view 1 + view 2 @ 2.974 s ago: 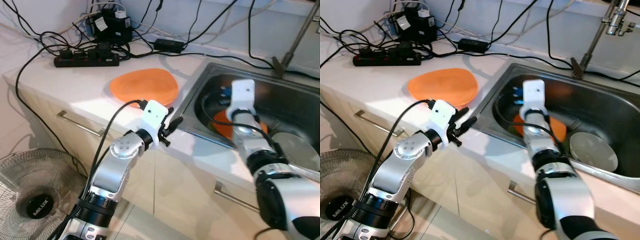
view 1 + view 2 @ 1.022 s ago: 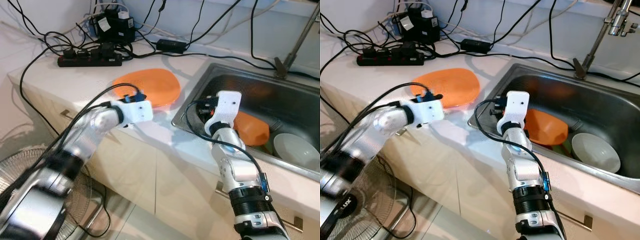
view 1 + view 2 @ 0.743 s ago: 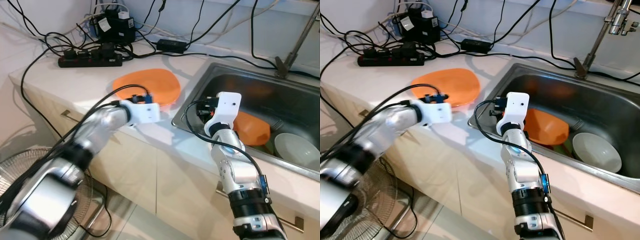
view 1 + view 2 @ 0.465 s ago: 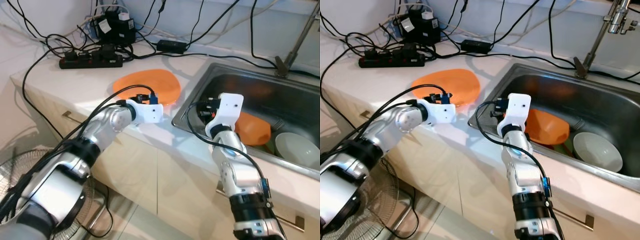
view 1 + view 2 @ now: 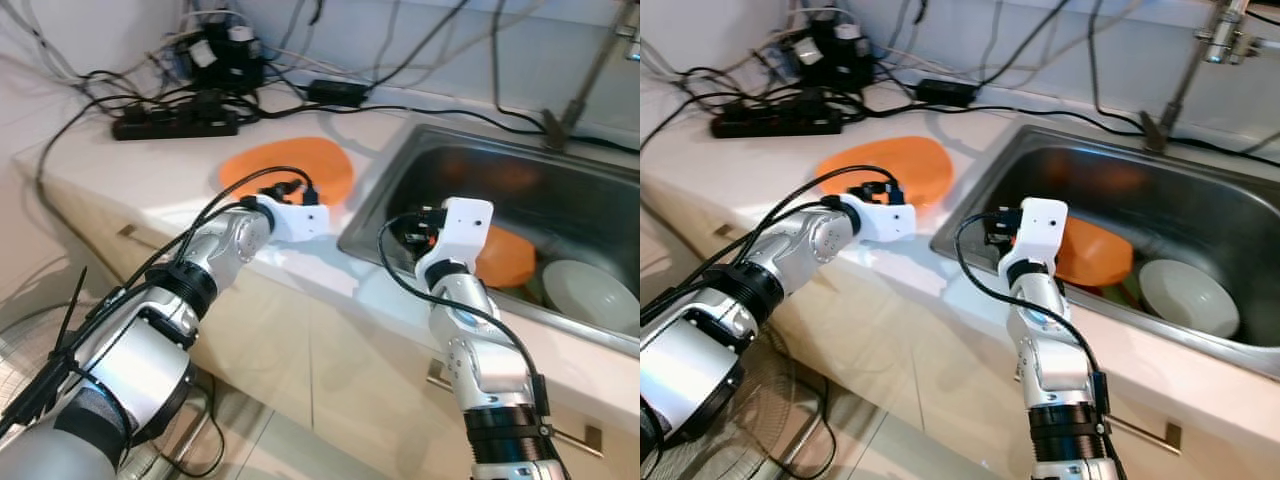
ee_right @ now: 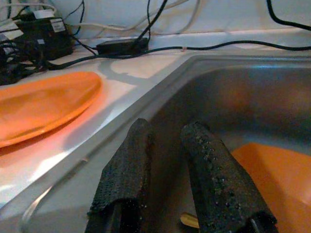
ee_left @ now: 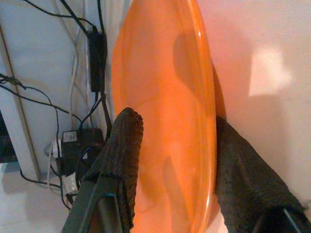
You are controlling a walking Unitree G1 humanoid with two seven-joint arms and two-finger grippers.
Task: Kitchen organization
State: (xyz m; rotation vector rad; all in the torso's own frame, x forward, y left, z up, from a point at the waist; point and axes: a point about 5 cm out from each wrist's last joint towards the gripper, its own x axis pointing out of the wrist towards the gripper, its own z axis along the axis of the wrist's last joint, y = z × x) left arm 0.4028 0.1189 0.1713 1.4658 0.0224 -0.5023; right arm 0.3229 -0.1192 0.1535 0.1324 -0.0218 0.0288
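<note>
A smooth, glossy orange plate (image 5: 290,170), rounded and shallow, lies flat on a pale stone-like counter (image 5: 150,170) in the upper middle of the left eye view, just left of the sink. The left gripper (image 7: 170,160) reaches across the counter's front edge to the plate's near rim. In the left wrist view its two black, knit-textured fingers (image 7: 124,145) stand spread wide, one over the plate's surface and the other beside the rim over the bare counter, not clenched on it.

The stainless steel sink (image 5: 1240,215) fills the upper right of the right eye view, its brushed walls dull and grey. Inside lie a second orange dish (image 5: 1095,250), tilted, and a white bowl (image 5: 1185,295) to its right, near each other. The right gripper (image 6: 175,170) hangs just inside the sink's left wall, its rough black fingers slightly parted and grasping nothing, with the orange dish close beyond them.

At the upper left, a black power strip (image 5: 175,120) and tangled black cables (image 5: 330,95) crowd the back of the counter behind the plate. Bare counter lies between the plate and the sink's raised metal lip.
</note>
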